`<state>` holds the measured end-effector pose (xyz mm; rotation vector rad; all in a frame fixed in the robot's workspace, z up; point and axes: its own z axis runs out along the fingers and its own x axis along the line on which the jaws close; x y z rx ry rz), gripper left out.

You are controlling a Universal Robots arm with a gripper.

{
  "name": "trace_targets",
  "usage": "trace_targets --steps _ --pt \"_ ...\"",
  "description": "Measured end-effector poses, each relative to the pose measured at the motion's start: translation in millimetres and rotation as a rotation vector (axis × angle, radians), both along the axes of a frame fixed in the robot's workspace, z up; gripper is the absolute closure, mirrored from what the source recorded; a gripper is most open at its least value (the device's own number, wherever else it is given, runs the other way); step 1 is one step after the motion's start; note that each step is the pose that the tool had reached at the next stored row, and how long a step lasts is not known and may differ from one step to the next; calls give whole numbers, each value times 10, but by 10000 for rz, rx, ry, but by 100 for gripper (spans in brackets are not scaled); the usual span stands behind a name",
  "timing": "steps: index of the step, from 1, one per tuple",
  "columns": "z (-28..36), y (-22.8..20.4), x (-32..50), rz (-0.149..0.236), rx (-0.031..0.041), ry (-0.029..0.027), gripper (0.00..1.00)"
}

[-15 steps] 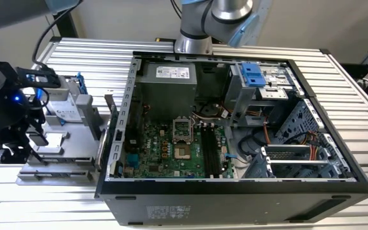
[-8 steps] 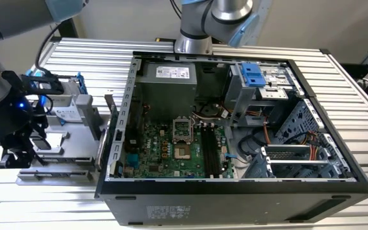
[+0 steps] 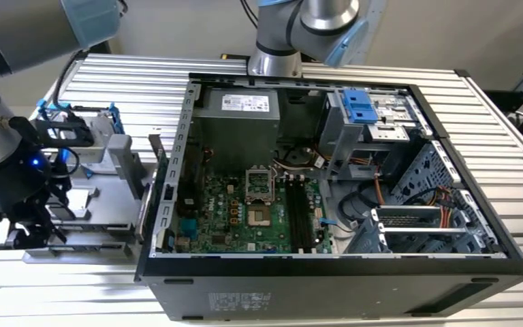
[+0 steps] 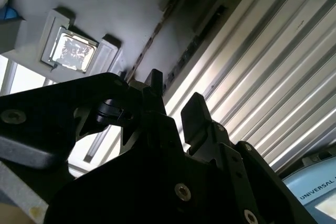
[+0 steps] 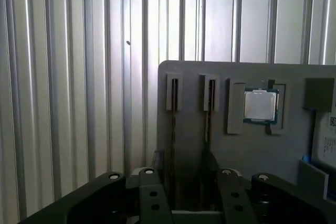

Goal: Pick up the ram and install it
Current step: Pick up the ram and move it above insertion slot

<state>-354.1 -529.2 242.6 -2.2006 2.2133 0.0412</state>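
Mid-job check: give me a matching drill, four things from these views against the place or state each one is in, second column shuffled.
1. processor chip
2. motherboard
3. drive caddy
4. gripper

A. green, inside the open computer case
B. over the grey tray, jaws apart
C. blue, in the case's drive bay
D. seated in a recess of the grey tray

Pairs: 1-D, 2-A, 3-C, 4-B.

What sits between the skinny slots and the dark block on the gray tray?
A square silver chip, lying in its own pocket of the gray tray, as the first wrist view shows.
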Motion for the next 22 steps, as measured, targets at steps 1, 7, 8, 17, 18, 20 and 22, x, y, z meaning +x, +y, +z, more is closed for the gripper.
trace_targets --steps 1,7,8,17,18,20,22 --pt "-14 -1 0 -9 -1 1 0" --pt "-114 -2 1 -108 -2 2 0" --pt "-132 -2 2 -108 -1 0 0" --pt "-254 -2 -1 -117 -2 2 0" --pt "-263 -2 -13 -117 -1 1 0" --pt "-278 -2 -39 -117 -2 1 0" --pt "-304 -2 -43 -116 0 -1 0"
